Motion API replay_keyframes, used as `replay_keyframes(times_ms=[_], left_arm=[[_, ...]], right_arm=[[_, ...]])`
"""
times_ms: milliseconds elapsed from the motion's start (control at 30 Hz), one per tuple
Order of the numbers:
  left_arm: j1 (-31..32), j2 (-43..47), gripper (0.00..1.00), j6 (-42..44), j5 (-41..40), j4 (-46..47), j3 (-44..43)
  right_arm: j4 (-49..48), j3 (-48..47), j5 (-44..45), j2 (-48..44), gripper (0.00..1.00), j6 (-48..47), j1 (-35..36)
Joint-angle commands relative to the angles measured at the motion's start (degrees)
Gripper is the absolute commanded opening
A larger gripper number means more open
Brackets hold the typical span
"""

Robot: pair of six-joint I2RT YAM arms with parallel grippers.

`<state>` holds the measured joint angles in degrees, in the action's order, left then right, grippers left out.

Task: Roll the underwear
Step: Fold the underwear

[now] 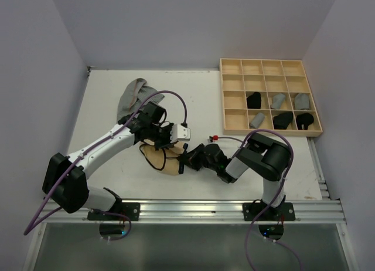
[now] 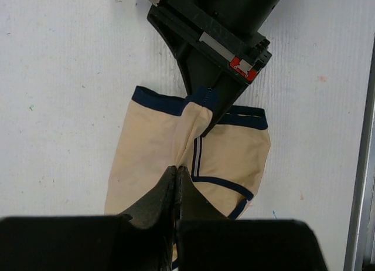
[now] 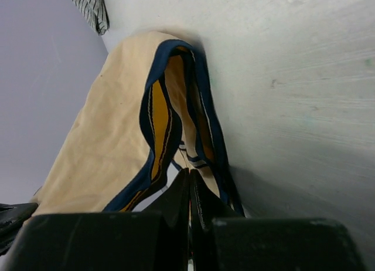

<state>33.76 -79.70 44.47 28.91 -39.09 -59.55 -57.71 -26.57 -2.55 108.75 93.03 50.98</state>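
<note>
Near centre of the table [image 1: 193, 83]: tan underwear [image 2: 152, 148] with navy trim, partly lifted and bunched.
Right gripper [image 3: 190, 192]: jaws pressed together, pinching the navy waistband.
Left gripper [image 2: 177, 186]: jaws pressed together, pinching the tan cloth close to the right gripper.
Far left: grey garment [image 1: 132, 95], crumpled, well apart from the rest.
Far right: wooden tray [image 1: 270, 60], with black and grey rolled pieces [image 1: 254, 100] in its nearer compartments.

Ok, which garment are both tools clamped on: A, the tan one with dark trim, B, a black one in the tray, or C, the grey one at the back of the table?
A: the wrist views show the left tool and the right tool each shut on the tan underwear.
</note>
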Motion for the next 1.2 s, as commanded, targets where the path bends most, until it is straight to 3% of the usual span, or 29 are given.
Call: replay_keyframes(times_ms=[0,567,1167], left_arm=[[-0.36,1.30,0.00,-0.70,2.12,-0.72,-2.24],[-0.53,2.44,0.00,-0.61,3.35,-2.39,-1.80],[-0.54,3.24,0.00,-1.05,5.81,-3.71,0.40]], right_arm=[[-2.23,-1.91,2.02,-0.03,0.00,0.13,0.26],[-14.26,-2.52,8.43,8.50,0.00,3.38,0.26],[-9.88,-2.88,12.83,10.25,0.00,4.88,0.35]])
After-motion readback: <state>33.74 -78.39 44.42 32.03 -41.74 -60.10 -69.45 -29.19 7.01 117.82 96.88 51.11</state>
